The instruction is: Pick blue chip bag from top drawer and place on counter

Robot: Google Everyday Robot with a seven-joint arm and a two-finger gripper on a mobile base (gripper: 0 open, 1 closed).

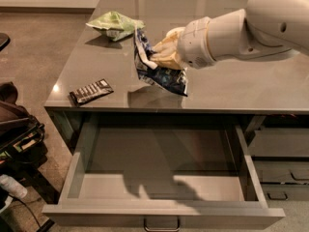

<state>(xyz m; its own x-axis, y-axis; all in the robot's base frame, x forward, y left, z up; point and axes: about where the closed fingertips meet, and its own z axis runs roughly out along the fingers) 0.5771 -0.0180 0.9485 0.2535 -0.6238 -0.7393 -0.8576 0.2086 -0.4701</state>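
Note:
My gripper [155, 57] is opening around the blue chip bag [161, 74], a crinkly dark blue bag with white patterns. The bag hangs tilted just above the grey counter [241, 88], near its middle, and casts a shadow on the surface below. The white arm reaches in from the upper right. The top drawer [164, 211] stands pulled wide open below the counter's front edge and its inside is bare. Its small metal handle [161, 224] shows at the bottom.
A light green bag [115, 24] lies at the counter's back left. A black-and-white striped bar wrapper [91, 91] lies near the front left corner. Narrower stacked drawers [280, 168] are at the right. Dark bags and gear [17, 144] sit on the floor at left.

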